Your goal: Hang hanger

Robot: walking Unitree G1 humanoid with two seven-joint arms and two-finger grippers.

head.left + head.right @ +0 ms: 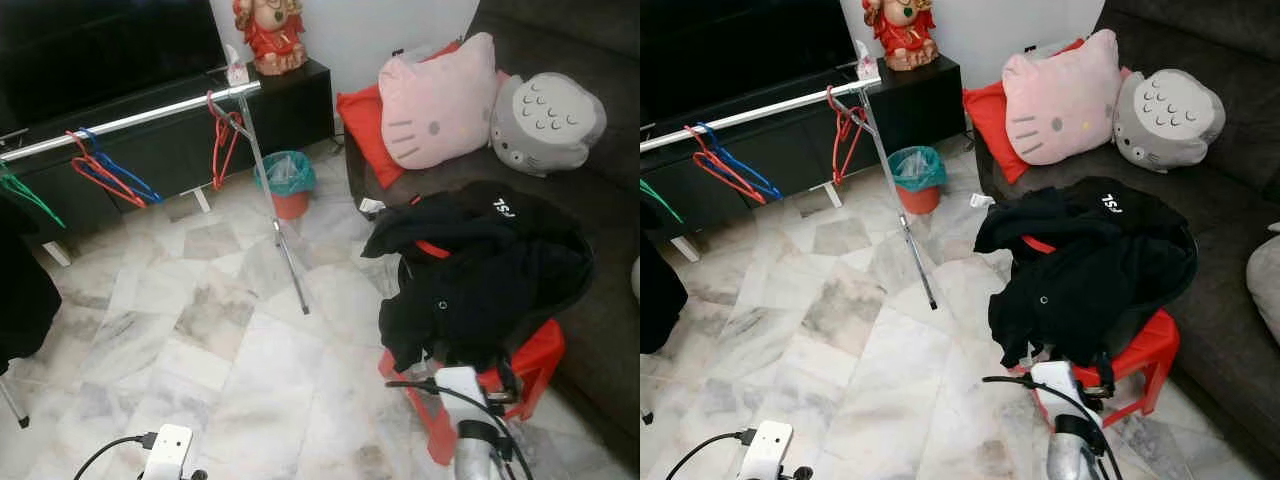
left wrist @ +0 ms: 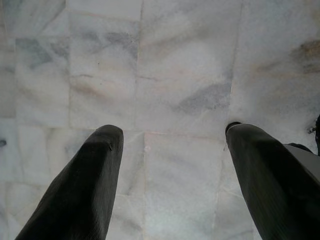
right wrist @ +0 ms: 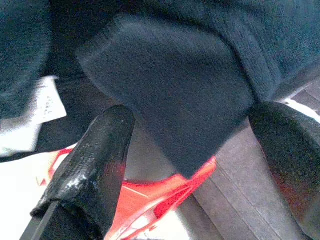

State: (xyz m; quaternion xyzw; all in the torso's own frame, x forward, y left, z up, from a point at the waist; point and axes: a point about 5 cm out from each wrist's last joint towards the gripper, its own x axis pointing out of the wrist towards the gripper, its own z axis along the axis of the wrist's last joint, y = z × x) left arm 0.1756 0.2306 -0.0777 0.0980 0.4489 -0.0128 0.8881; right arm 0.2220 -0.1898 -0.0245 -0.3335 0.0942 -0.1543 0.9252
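Note:
A silver clothes rail (image 1: pixel 130 120) runs across the left, in front of a dark cabinet. On it hang a red hanger (image 1: pixel 225 140) near its right end, a red and a blue hanger (image 1: pixel 105 175) together, and a green hanger (image 1: pixel 25 195). A black garment (image 1: pixel 480 270) lies heaped on a red stool (image 1: pixel 530 355), with a red hanger's bar (image 1: pixel 432 248) showing at its collar. My right gripper (image 3: pixel 192 115) is open, close under a hanging flap of the black garment (image 3: pixel 175 100), with the stool (image 3: pixel 150 195) below. My left gripper (image 2: pixel 175 131) is open over bare marble floor.
The rail's slanted leg (image 1: pixel 285 250) reaches the floor mid-room. A red bin with a teal liner (image 1: pixel 288 180) stands by the cabinet. The grey sofa (image 1: pixel 600 300) on the right holds pink (image 1: pixel 440 100), grey (image 1: pixel 545 120) and red (image 1: pixel 365 125) cushions. Dark clothing (image 1: pixel 20 290) hangs at far left.

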